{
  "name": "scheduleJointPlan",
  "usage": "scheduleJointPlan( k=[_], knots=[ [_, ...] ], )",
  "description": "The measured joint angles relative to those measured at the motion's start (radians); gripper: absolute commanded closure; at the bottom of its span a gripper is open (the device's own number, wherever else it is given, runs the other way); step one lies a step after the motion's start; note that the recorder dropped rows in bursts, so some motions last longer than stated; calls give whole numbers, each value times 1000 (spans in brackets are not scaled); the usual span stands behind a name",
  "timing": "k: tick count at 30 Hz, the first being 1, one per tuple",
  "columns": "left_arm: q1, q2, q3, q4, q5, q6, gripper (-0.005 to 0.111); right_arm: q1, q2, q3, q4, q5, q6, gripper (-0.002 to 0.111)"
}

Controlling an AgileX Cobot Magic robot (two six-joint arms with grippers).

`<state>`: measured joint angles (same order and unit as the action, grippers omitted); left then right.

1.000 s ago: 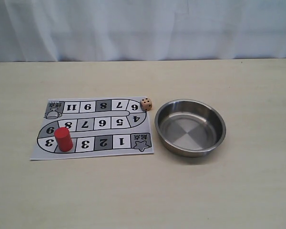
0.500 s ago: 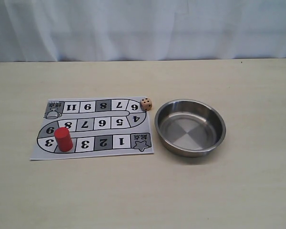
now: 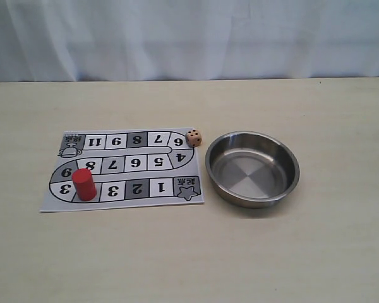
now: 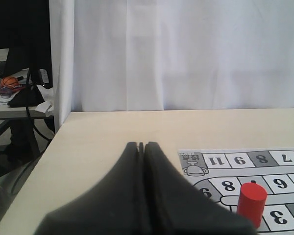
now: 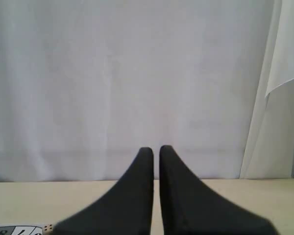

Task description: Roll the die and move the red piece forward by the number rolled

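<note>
Red and upright, the piece (image 3: 84,184) stands on the paper board (image 3: 114,203) at the track's bend beside square 3, toward the sheet's eight o'clock. The die (image 3: 193,137) sits at the board's one o'clock corner, at ten o'clock of the steel bowl (image 3: 295,170) on the worktop (image 3: 189,252). Your left claw (image 4: 141,145) is clenched, tips pressed together on nothing; your right claw (image 5: 156,148) is all but clenched, with a thin slit between its tips.
</note>
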<state>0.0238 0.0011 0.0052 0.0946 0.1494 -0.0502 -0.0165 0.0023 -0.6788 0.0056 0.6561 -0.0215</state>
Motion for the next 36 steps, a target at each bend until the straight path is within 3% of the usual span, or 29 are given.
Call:
scheduleJointPlan(
  k=[19,36],
  knots=[
    [0,0,0,0,0,0,107,-1,1,621,2,-704,0,104],
    [0,0,0,0,0,0,107,-1,1,675,4,-511,0,104]
  ],
)
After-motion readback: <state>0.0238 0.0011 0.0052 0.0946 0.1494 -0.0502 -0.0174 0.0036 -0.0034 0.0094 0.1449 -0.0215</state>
